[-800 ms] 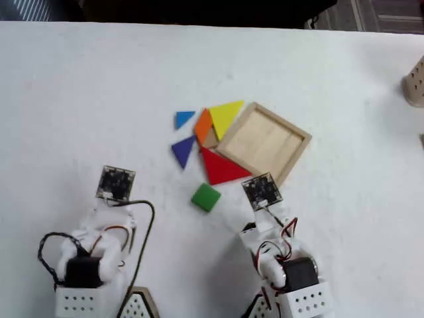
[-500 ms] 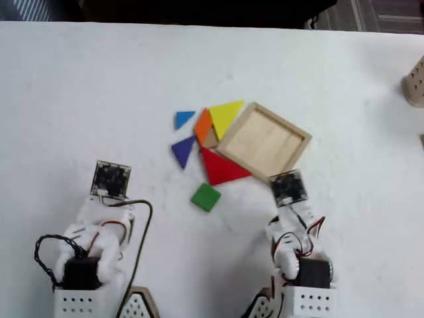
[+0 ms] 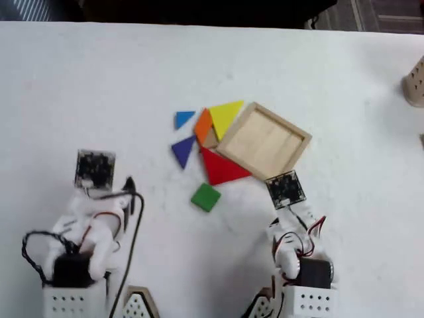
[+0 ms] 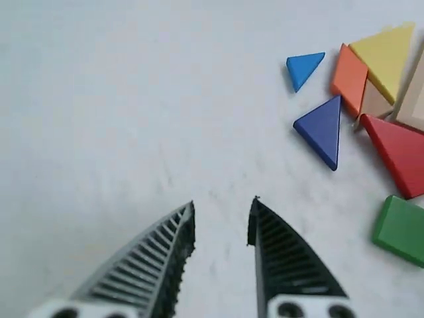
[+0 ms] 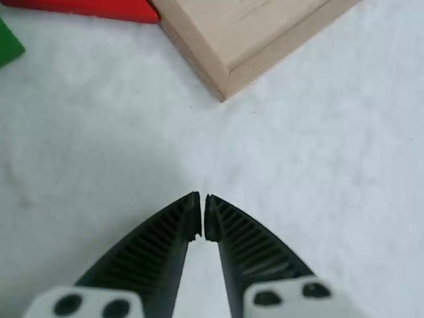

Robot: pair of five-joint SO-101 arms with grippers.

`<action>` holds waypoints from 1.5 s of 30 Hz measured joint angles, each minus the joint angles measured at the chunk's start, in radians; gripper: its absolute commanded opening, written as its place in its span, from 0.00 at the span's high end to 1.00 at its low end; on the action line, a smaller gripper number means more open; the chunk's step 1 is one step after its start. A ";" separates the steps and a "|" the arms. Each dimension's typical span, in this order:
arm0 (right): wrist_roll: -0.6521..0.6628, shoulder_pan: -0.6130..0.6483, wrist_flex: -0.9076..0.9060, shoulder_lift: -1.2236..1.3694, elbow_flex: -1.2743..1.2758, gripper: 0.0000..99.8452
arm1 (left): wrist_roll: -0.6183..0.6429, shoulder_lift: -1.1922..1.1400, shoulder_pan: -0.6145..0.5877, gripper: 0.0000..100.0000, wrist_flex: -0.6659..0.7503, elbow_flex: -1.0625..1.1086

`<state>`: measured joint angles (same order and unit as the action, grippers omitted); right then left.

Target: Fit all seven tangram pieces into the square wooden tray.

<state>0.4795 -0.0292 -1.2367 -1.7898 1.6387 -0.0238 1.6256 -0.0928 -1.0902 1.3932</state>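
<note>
The square wooden tray (image 3: pixel 264 140) lies tilted at mid-table with nothing in it. To its left lie a yellow triangle (image 3: pixel 226 115), an orange piece (image 3: pixel 203 125), a tan piece (image 3: pixel 211 139), a light blue triangle (image 3: pixel 183 118), a dark blue triangle (image 3: pixel 184 150) and a red triangle (image 3: pixel 222 167). A green square (image 3: pixel 206 197) sits apart in front of them. My left gripper (image 4: pixel 223 204) is open over bare table, well left of the dark blue triangle (image 4: pixel 323 129). Holding nothing, my right gripper (image 5: pixel 202 215) is shut just in front of the tray's near corner (image 5: pixel 225 86).
A perforated wooden block (image 3: pixel 414 83) stands at the table's right edge. A small wooden stand (image 3: pixel 136 305) sits between the arm bases at the near edge. White table stretches wide to the left and behind the pieces.
The left arm has drifted left, away from the pieces. The right arm swung right from near the green square to the tray's near corner, then held. No piece has moved.
</note>
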 measured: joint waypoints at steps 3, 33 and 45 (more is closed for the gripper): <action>0.000 -0.002 0.000 0.000 0.000 0.98 | 0.041 -0.193 0.005 0.85 0.020 -0.127; -0.068 0.201 0.230 0.643 -0.482 0.97 | 0.316 -1.109 0.155 0.85 0.382 -0.368; 0.095 0.219 0.348 1.528 -0.850 0.90 | 0.316 -1.115 0.074 0.85 0.459 -0.362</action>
<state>0.5746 0.1903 -0.8884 -0.2616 0.7887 0.2923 0.5102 -0.0192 -0.6314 1.0311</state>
